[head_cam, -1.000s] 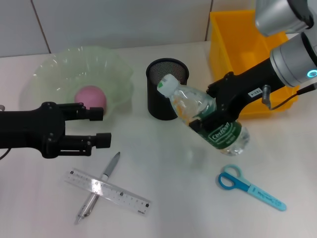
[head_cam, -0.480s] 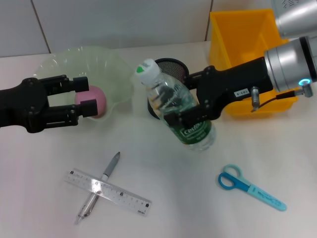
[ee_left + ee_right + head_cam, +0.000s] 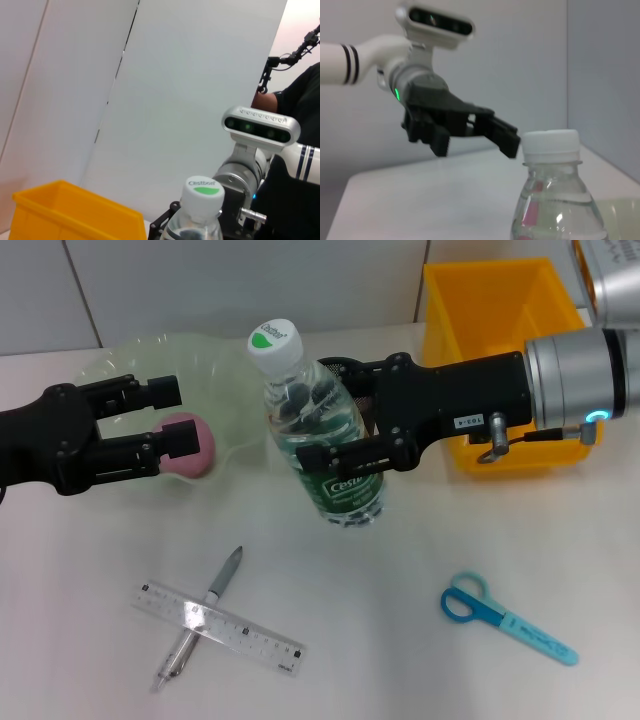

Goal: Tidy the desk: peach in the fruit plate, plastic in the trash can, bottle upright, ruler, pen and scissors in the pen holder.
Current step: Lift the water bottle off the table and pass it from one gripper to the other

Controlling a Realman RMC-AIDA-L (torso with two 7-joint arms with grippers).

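Note:
My right gripper (image 3: 338,437) is shut on the clear water bottle (image 3: 322,430) with a green label and white cap, holding it nearly upright in front of the black mesh pen holder (image 3: 345,366), which is mostly hidden. I cannot tell whether the bottle's base touches the table. The cap shows in the left wrist view (image 3: 202,192) and the right wrist view (image 3: 551,144). My left gripper (image 3: 172,418) is open over the fruit plate (image 3: 120,365), beside the pink peach (image 3: 198,443) in it. Ruler (image 3: 245,635), pen (image 3: 226,575) and blue scissors (image 3: 505,618) lie on the table. Some plastic shows.
A yellow bin (image 3: 490,310) stands at the back right, behind my right arm. The pen lies crossed under the ruler at the front left. The scissors lie at the front right. The wall runs along the back of the table.
My right gripper has swung the bottle from tilted to nearly upright and carried it left. My left gripper has moved back, over the fruit plate by the peach.

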